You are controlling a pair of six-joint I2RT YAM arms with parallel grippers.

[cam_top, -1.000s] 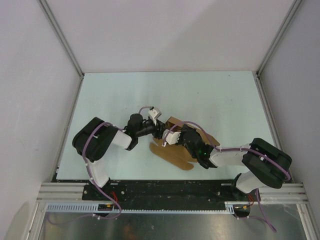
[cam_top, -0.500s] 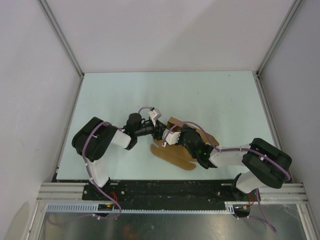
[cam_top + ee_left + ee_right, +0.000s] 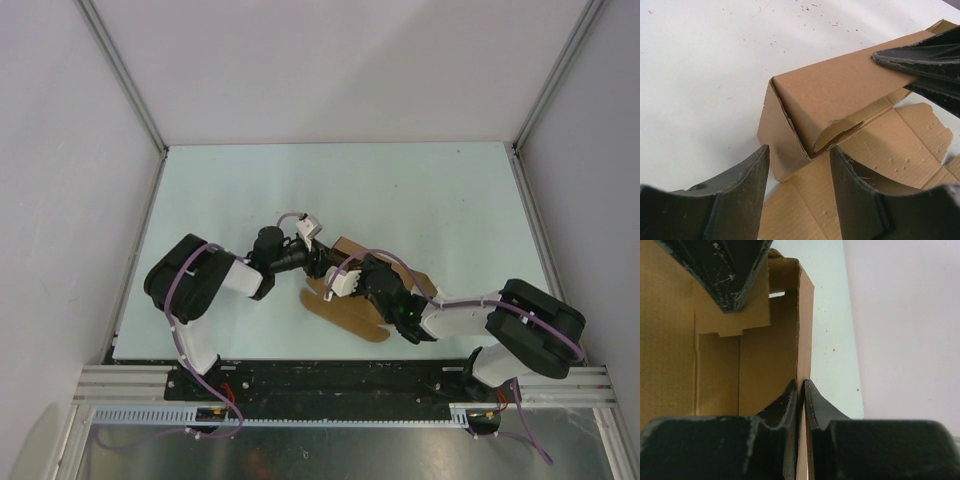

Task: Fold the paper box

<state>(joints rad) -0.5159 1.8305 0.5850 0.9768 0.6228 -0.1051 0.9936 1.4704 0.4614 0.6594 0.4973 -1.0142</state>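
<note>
Paper box (image 3: 840,95) sits mid-tabletop (image 3: 250,190), just ahead of both arms and only part-formed. One long panel is raised in a slope over the flat sheet, with a short end tab under its near corner. The rounded tab flaps (image 3: 352,318) lie flat toward the arm bases.

Right end effector (image 3: 800,386) is pinched on the edge of an upright wall of the paper box, with cardboard sandwiched between its fingers. Left end effector (image 3: 799,155) stands open, fingers apart. The box's near corner lies just beyond the gap, and we see nothing clamped.

Change over the last second is slight. In the top view the right forearm has drawn a little lower, toward its base. The left arm and the sheet sit about as they were. We read this as a hold on the fold, not a fresh crease; the walls are not yet closed up.

No print, label or brand is readable on cardboard or arms.
</note>
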